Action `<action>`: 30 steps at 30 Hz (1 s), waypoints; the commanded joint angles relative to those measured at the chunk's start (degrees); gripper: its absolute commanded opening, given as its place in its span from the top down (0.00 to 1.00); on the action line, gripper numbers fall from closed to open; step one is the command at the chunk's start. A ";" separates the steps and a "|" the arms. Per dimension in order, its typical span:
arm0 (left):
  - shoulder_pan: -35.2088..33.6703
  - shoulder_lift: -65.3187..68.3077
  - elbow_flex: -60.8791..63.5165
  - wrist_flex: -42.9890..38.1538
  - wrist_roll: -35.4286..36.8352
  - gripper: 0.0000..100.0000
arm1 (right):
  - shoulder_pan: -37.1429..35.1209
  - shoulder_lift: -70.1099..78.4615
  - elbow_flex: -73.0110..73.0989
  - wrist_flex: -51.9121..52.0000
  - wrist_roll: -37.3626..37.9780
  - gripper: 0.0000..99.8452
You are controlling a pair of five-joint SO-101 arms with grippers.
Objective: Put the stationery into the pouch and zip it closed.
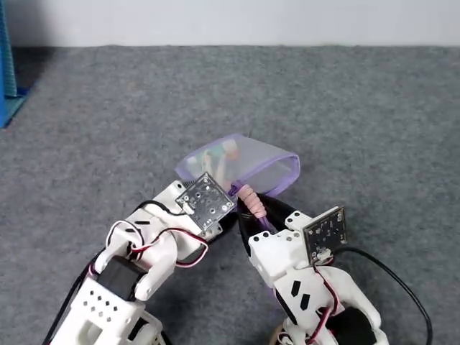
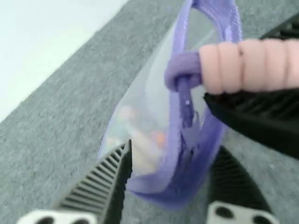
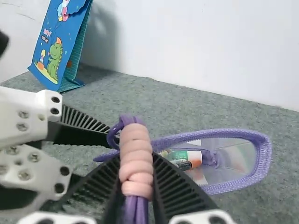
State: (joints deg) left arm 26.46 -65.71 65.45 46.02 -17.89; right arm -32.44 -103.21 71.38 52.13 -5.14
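Since nothing but the right gripper holds it, the pouch is free to swing. It hangs over the middle of the table, just ahead of both arms, with its mouth gaping, so the zip run is where this can go wrong. Your left gripper is closing around one end of the pouch. If the hold lands on soft mesh (not the stiffer zip tape), a hard pull may drag the fabric out from between those fingers, and the pouch would then travel instead of closing. Your right gripper is clenched on the pink pull, which is rounded and padded. Tug at an angle to the zip line and it may roll out of the grip or jam the slider. The stationery lies inside, close under the open rim, so a piece could catch in the teeth.
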 commanded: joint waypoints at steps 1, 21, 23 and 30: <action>0.26 -1.49 -0.40 -3.96 -0.09 0.82 | 0.92 -0.75 -3.96 -1.63 -0.26 0.99; -0.18 -1.58 -0.40 3.43 1.58 0.99 | 18.95 -0.75 8.44 -22.55 4.31 0.99; -0.18 -2.37 -0.31 3.52 1.58 0.99 | 19.03 -0.75 9.41 -22.55 4.66 0.99; 0.18 -11.78 -0.31 8.97 3.16 0.99 | 21.67 -0.75 12.40 -22.81 7.74 0.99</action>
State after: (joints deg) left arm 26.55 -72.66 65.80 52.53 -15.96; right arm -12.22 -103.30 84.22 29.63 0.75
